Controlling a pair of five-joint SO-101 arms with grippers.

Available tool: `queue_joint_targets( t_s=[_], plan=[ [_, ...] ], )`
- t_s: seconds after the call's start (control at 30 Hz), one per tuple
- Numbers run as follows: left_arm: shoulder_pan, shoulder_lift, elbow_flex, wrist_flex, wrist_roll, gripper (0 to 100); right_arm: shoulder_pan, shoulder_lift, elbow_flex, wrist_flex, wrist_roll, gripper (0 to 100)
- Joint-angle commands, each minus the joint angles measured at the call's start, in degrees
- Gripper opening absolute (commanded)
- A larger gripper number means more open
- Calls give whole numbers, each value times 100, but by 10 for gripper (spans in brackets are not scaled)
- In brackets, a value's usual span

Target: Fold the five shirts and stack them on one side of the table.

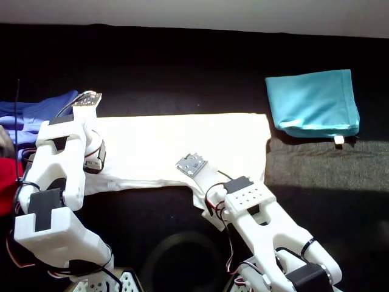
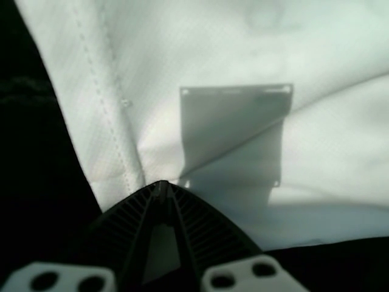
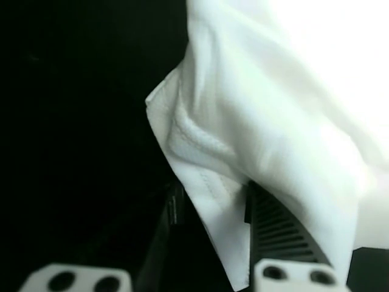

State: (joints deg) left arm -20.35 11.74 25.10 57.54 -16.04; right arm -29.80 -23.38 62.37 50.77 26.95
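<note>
Now your left gripper (image 2: 163, 184) pinches the one white shirt (image 1: 182, 140), spread mid-table. Your right gripper (image 3: 213, 194) has its fingers apart around the near hem. One folded teal shirt (image 1: 313, 103) lies far right.

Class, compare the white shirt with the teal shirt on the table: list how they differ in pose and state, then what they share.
The white shirt lies spread across the middle of the dark table; the teal shirt is folded compactly toward the right side. The left pincer grips the white shirt's edge; nothing touches the teal shirt. Both rest on that table.
</note>
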Motion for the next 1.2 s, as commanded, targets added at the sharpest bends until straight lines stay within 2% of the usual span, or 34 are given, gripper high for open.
queue_joint_targets(
  t_s=[0.0, 0.13, 0.3, 0.5, 0.63, 0.77, 0.93, 1.07, 1.17],
  plan=[
    [-145, 4, -4, -185, 9, 9, 180, 558, 13, -374, 158, 180],
    [-145, 4, -4, -185, 9, 9, 338, 1420, -549, -22, 299, 171],
    [-145, 4, -4, -185, 9, 9, 365, 1332, -1068, 426, 308, 0],
    [-145, 4, -4, -185, 9, 9, 593, 690, -1508, 708, 325, 5],
    [-145, 4, -4, -185, 9, 9, 857, 646, -2299, 1182, 334, 5],
    [-145, 4, -4, -185, 9, 9, 1024, 734, -3099, 1209, 334, 5],
    [-145, 4, -4, -185, 9, 9, 1051, 2167, -4224, 910, 316, 7],
    [-145, 4, -4, -185, 9, 9, 1059, 3591, -5648, 1059, 290, 13],
    [-145, 4, -4, -185, 9, 9, 1059, 4391, -6633, 1323, 290, 87]
  ],
)
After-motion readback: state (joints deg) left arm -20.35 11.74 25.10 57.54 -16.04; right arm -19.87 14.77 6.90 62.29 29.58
